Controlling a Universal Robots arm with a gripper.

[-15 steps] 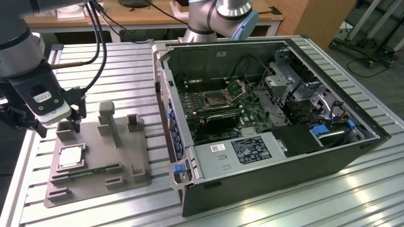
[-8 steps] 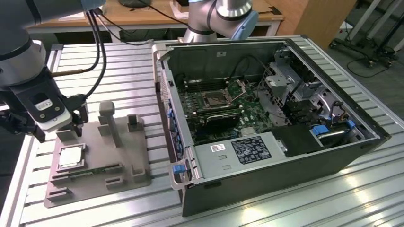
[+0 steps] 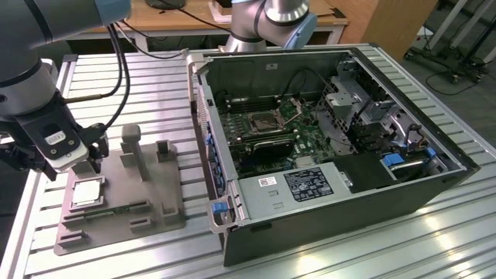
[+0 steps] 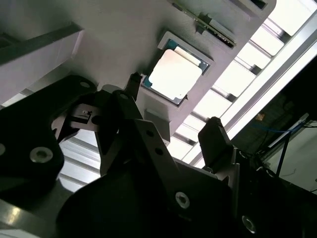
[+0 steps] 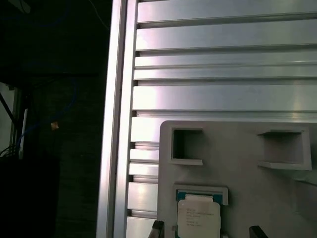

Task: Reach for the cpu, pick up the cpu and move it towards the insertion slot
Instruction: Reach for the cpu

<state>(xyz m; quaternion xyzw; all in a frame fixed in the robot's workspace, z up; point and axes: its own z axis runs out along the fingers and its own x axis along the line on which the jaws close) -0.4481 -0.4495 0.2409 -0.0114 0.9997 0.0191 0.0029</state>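
Hovering just over the grey plastic tray (image 3: 159,197), black end effector (image 3: 76,167) spread wide, holding nothing; small square silvery-white cpu (image 3: 87,193) lies flat in a tray recess (fingers (image 4: 218,141) flank it in the second wrist view).

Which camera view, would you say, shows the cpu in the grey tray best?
The second wrist view: the cpu appears whole and large, its silvery top well lit. The first wrist view crops part of it at the picture's edge; the exterior view shows it small, in the grey tray.
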